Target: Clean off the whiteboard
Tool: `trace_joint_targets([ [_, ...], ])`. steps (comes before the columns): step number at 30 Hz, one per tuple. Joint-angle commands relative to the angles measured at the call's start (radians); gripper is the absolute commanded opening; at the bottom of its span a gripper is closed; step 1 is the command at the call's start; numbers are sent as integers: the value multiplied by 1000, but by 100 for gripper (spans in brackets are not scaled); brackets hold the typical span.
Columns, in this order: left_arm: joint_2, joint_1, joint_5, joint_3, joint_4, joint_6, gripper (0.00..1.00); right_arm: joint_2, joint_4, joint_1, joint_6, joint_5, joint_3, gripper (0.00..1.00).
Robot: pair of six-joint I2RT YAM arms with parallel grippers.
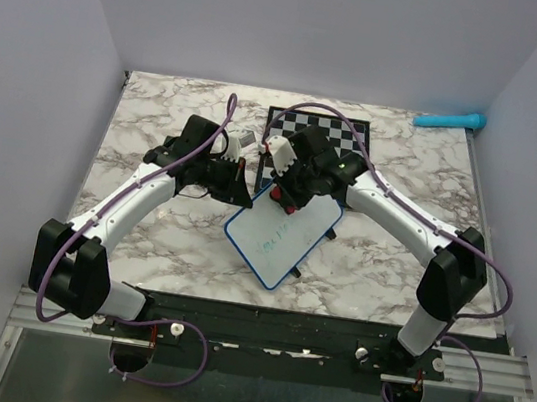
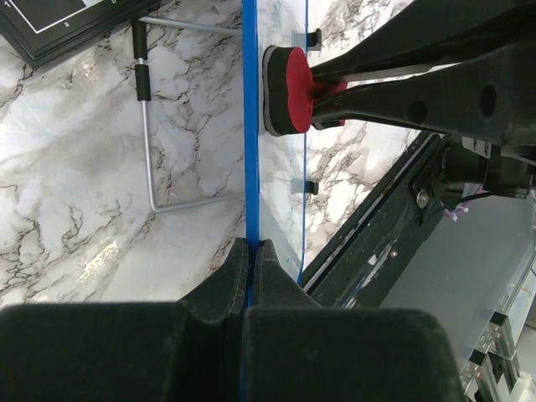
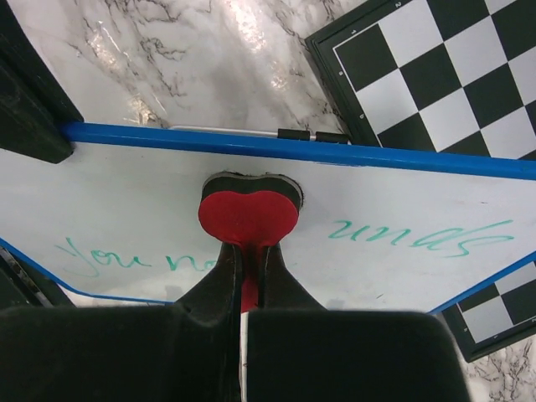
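The whiteboard (image 1: 279,233) is white with a blue rim and teal handwriting, and stands tilted on its wire stand at the table's middle. My left gripper (image 2: 249,245) is shut on the whiteboard's blue rim (image 2: 249,126) at its upper left edge. My right gripper (image 3: 249,251) is shut on a red heart-shaped eraser (image 3: 249,213) with a black felt pad, pressed against the board's face (image 3: 377,201) near its top edge, between the teal words. The eraser also shows in the left wrist view (image 2: 289,90) and in the top view (image 1: 289,204).
A black-and-white chessboard (image 1: 338,131) lies flat behind the whiteboard. A thick blue tube lies at the table's far right corner. The board's wire stand (image 2: 144,126) rests on the marble. The dark base rail (image 1: 270,328) runs along the near edge.
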Motion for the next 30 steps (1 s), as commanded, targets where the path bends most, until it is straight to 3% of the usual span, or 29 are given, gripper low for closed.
trace_joint_targets([
  [1,12,-22,32,30,-20,19,0,35,12,9,14,-8,-22,1],
  [6,15,-22,38,34,-24,25,0,-35,36,6,12,-2,-177,1],
  [10,13,-22,43,37,-25,31,0,-55,43,-22,-8,4,-204,1],
  [22,15,-23,38,44,-43,45,0,55,-5,-92,-54,50,78,1],
  [30,15,-23,43,46,-40,48,0,12,33,-118,-98,18,-141,1],
])
